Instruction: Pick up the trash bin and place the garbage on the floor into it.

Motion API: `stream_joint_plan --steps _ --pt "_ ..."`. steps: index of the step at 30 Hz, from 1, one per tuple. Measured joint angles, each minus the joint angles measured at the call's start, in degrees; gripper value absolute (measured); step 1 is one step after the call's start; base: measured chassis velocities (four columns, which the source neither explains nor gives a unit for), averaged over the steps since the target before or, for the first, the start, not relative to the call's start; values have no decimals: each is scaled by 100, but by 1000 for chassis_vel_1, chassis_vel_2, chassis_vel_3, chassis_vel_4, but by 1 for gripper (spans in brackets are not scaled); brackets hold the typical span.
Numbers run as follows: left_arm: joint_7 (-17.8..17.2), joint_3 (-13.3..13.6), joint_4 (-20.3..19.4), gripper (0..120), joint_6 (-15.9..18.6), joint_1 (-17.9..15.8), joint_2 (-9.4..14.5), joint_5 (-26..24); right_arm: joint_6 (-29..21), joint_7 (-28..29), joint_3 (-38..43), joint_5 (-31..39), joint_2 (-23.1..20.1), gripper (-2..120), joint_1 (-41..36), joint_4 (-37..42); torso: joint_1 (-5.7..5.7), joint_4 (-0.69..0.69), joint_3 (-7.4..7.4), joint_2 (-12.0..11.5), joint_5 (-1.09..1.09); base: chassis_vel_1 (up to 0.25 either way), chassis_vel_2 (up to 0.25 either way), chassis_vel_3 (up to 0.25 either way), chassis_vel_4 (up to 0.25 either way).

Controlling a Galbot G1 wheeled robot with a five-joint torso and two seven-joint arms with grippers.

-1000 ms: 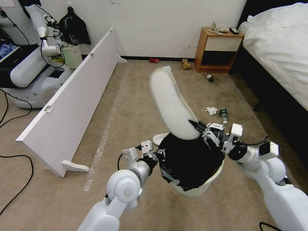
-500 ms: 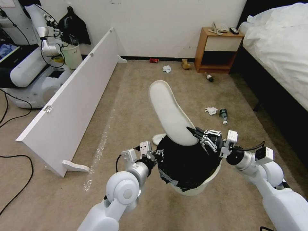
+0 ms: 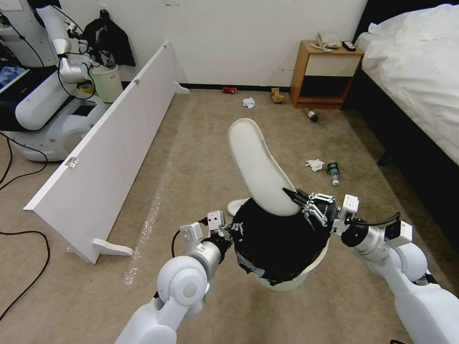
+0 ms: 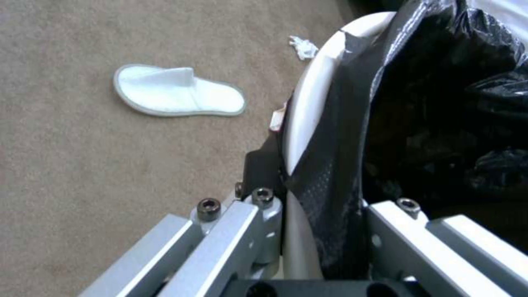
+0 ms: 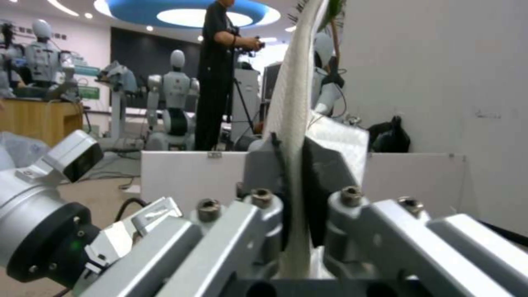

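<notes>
While the slipper (image 3: 258,165) stands half in the bin, it is not yet deposited.
Right gripper (image 3: 297,197): clenched on the slipper's lower end at the rim.
Left gripper (image 3: 229,230): clamped on the trash bin (image 3: 287,279) wall, bin lifted clear of the floor (image 3: 191,143).
Advice: hold the bin level, lower the heel deeper, then release.

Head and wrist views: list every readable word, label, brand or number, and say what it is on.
No text reads in any view.
Green bottle label: too small.
Red can by the skirting: too small.
Wall signs behind the right gripper: blurred.
Slipper, bin: plain.
</notes>
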Motion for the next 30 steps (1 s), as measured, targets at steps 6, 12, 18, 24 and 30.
stream_joint_plan --steps 6,12,18,24,30 --pt "11 -27 -12 4 -13 5 22 3 5 92 -12 -46 22 31 8 28 0 0 0 0 0 0 0 0 0" --pt "13 -32 -18 4 -23 5 24 4 6 126 -18 -63 23 51 35 27 0 0 0 0 0 0 0 0 0" --pt "13 -45 -15 4 -24 -5 4 4 12 133 10 -71 10 72 21 26 0 0 0 0 0 0 0 0 0" --pt "6 -101 19 4 -27 -26 -17 21 30 145 74 -83 -2 93 -3 71 0 0 0 0 0 0 0 0 0" --pt "-3 -242 5 4 -31 2 21 32 29 238 271 20 -3 100 40 293 0 0 0 0 0 0 0 0 0"
